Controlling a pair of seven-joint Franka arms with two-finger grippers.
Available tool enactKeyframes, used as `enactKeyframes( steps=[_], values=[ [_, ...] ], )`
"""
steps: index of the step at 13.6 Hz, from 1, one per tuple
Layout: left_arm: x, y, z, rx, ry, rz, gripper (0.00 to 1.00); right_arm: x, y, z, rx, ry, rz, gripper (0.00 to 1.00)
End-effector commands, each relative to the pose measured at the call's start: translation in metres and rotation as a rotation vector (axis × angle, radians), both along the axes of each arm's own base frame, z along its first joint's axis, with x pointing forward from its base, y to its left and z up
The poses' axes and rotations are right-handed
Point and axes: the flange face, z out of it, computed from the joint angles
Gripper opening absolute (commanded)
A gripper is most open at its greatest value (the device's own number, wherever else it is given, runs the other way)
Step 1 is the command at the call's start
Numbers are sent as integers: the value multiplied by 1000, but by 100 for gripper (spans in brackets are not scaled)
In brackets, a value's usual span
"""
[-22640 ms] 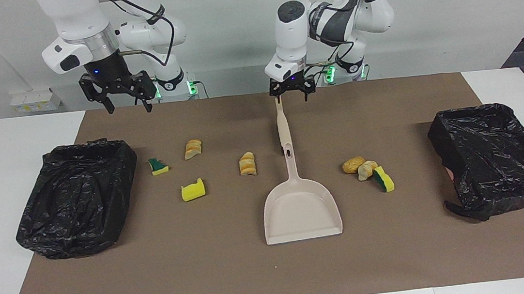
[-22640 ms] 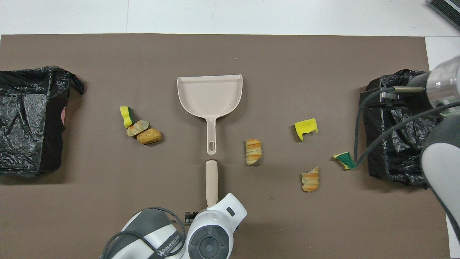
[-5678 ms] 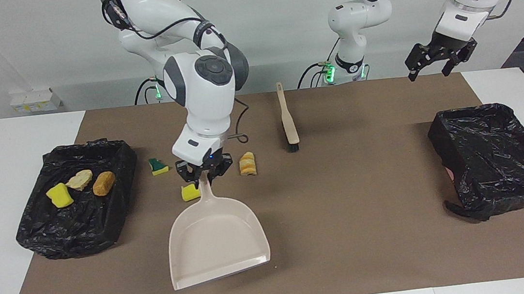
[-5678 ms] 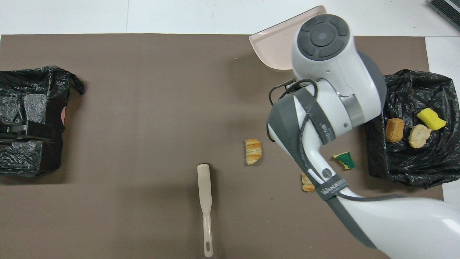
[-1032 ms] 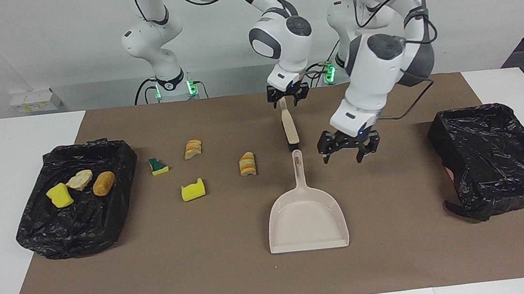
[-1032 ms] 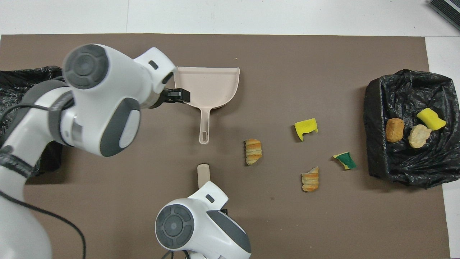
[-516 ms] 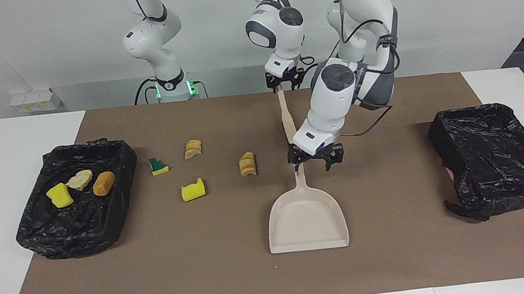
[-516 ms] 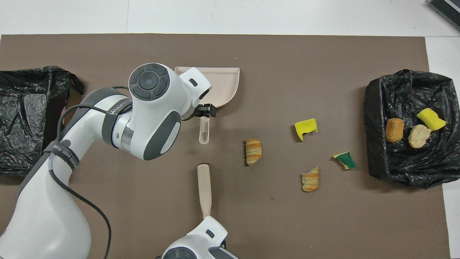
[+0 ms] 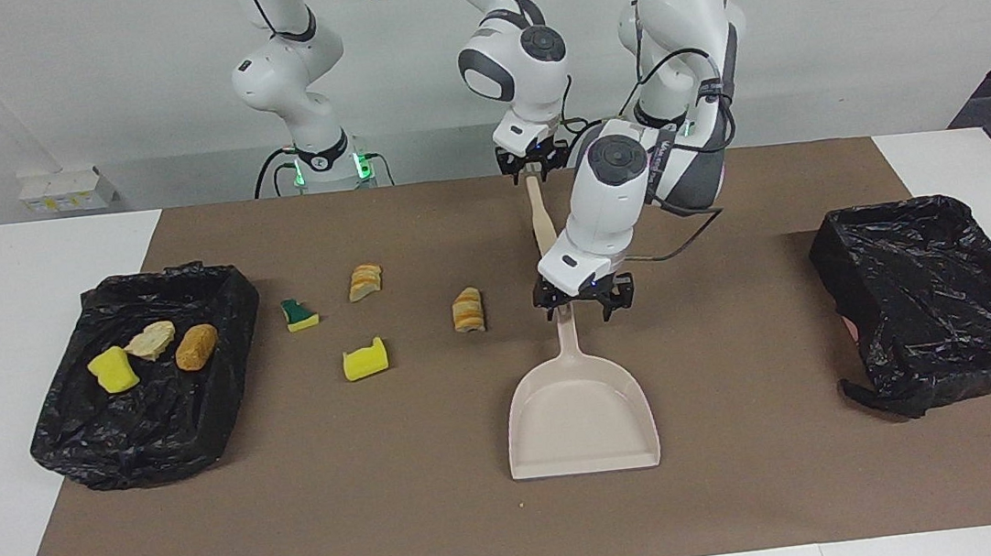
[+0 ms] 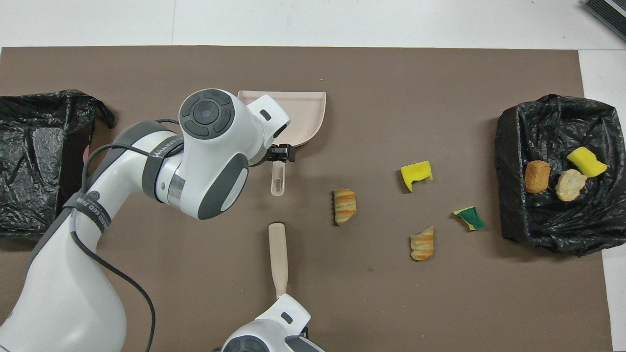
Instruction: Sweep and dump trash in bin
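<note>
Clock directions are read from above the brown mat, with six o'clock at the robots' edge.

The left arm comes in from seven o'clock and bends over the middle of the mat. The right arm reaches down at six o'clock.

A black-lined bin sits at the three o'clock end, and a second black-lined bin sits at nine o'clock.

The beige dustpan lies flat near the centre, with its mouth toward twelve and its handle toward six. The left gripper is over the handle with its fingers spread wide to either side of it. They do not touch it.

The brush lies at six o'clock from the dustpan, in line with its handle and a little apart from it. The right gripper is at the brush's six o'clock tip. Whether it has closed on the brush cannot be told.

Three pieces of trash lie in the three o'clock bin:
- a yellow sponge
- a pale chunk
- a brown chunk

Four pieces lie on the mat, between the dustpan and that bin:
- a striped bread chunk, at four o'clock from the dustpan handle
- a notched yellow piece, at three o'clock from the handle
- a second bread chunk, at six o'clock from the notched yellow piece
- a green-backed scrap, just beside the bin
</note>
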Motion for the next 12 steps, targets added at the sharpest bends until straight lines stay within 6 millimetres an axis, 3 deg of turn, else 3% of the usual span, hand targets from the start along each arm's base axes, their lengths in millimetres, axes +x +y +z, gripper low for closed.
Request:
enactKeyframes(
  steps=[1,2,3,5,6,9,12],
  values=[
    [-16,-15,-6,16,-19,-29,100,-2,-6,2,24,2,-21,33],
    [-16,-14,-6,17,-18,-28,100,-1,-5,3,24,1,-27,23],
    [-15,-12,-6,21,-11,-28,79,-2,-4,4,25,0,-29,5],
    [-14,-9,-6,26,-5,-24,23,-2,-2,6,24,0,-42,0],
    [-14,-7,-7,34,7,-23,2,-2,-2,10,23,-5,-61,0],
    [-9,4,-4,57,31,-34,0,6,-15,29,14,-11,-147,0],
    [2,32,5,64,29,-253,0,18,-47,62,-19,-3,-218,0]
  ],
)
